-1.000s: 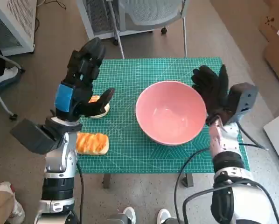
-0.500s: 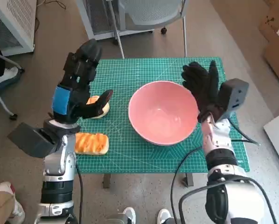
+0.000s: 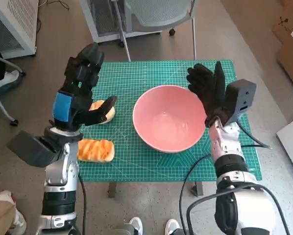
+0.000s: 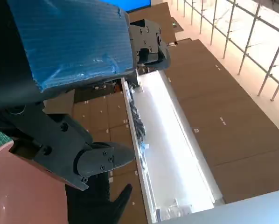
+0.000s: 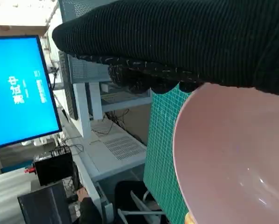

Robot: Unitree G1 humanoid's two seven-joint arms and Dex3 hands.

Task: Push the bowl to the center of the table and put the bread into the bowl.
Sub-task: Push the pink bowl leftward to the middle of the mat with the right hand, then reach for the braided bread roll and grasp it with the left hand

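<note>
The rigid, likely smooth pink bowl [image 3: 169, 118] sits mid-surface, best nudged at its rim by the right hand [image 3: 208, 92], fingers spread, apparently touching; soft bread [image 3: 95, 150] wants gentle side-gripping.

Grey speckled floor surrounds a worktop [image 3: 136, 166] under a green cutting mat [image 3: 161, 73].
A pale chair [image 3: 156, 14] stands beyond; cardboard boxes [image 3: 288, 44] sit alongside, and a blue screen [image 5: 18, 88] glows.

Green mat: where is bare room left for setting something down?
Free: the mat's far strip beyond the pink bowl, and its near edge right of the striped bread. Crowded: between left hand, round bread and bowl; right hand against the bowl's rim.
</note>
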